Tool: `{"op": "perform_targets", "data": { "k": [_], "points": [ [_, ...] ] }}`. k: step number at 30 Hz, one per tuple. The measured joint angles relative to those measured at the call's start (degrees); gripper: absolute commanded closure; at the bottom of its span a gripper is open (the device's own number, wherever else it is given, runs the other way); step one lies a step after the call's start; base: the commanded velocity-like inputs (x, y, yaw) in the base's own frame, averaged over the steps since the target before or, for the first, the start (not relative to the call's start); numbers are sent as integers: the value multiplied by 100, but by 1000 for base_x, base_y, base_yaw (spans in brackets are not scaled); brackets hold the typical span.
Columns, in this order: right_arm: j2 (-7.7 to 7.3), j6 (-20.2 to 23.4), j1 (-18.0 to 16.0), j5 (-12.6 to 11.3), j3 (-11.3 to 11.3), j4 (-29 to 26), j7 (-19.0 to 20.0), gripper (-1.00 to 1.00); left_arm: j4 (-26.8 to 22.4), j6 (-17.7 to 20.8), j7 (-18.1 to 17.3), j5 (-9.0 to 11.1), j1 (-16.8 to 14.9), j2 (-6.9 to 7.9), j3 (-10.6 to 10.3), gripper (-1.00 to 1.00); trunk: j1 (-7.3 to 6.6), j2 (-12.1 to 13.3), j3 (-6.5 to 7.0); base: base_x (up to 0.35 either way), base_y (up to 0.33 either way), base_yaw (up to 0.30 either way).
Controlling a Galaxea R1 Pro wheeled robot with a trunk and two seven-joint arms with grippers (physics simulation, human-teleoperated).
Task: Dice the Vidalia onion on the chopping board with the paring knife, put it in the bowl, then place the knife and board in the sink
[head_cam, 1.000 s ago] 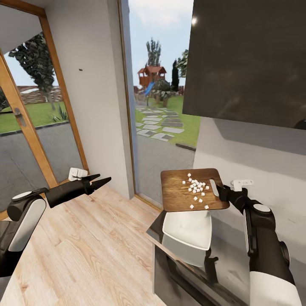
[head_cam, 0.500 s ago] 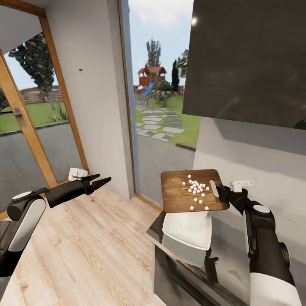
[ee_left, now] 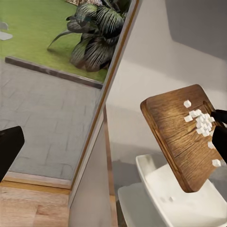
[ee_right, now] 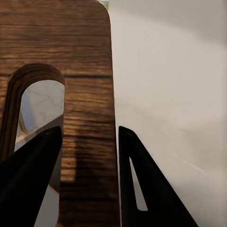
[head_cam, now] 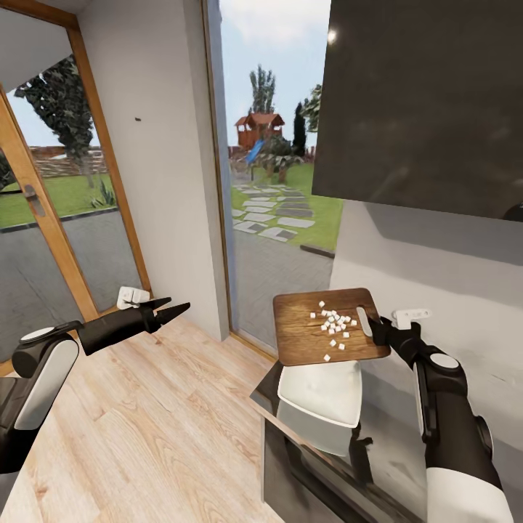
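Overhead, the chopping board hangs above the white bowl, clamped at its handle end by the right gripper. Diced onion sits clustered on it. Left gripper hovers over the floor, fingers parted, holding nothing.

Left arm reaches forward from the shoulder, forearm roughly level, raised over the floor. Left gripper points ahead, its black fingers wide open with nothing between them. Right arm is bent at the elbow, white upper arm low, black forearm rising to the wrist. Right gripper clamps the board at its handle end, one finger through the slot, the other finger outside the edge. Board is lifted, held out flat-ish ahead of the wrist.
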Motion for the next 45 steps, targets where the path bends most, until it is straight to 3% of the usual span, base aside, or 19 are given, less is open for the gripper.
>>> {"op": "perform_targets", "data": {
  "k": [45],
  "points": [
    [0,-541,79,5,1,157,-9,100,1,0,0,0,0,3,0,-100,0,0,0,0,0,0]
  ]
}}
